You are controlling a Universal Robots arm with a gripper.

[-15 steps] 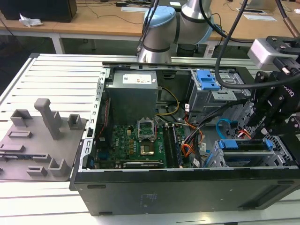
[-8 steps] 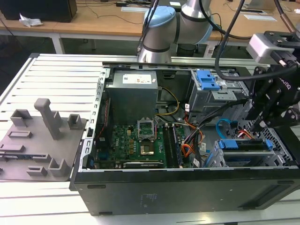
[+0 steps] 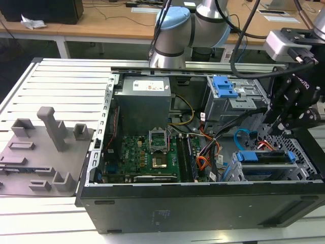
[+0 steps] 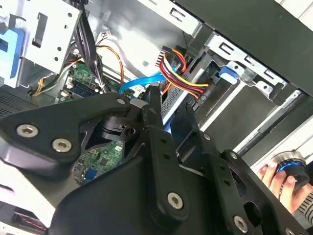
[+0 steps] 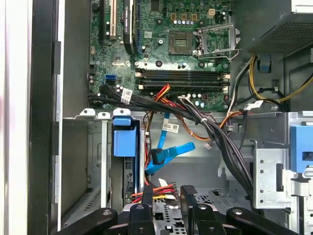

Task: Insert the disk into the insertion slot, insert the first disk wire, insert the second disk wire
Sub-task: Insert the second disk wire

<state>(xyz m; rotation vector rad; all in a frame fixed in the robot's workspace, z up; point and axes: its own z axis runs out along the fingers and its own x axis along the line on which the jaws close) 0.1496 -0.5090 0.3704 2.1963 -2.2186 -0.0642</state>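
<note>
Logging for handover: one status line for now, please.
disk: in cage | end effector: at red-yellow wires beside disk | blue cable: looped nearby

Slatted metal table (image 3: 66, 81) carries open computer case (image 3: 203, 208), grey fixture plate (image 3: 40, 158).

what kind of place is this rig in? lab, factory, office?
Most likely a robotics lab or test bench: an open desktop PC case sits on a slotted aluminium table beside a grey fixture plate, a robot arm reaches over it, and wooden desks with cables stand behind.
</note>
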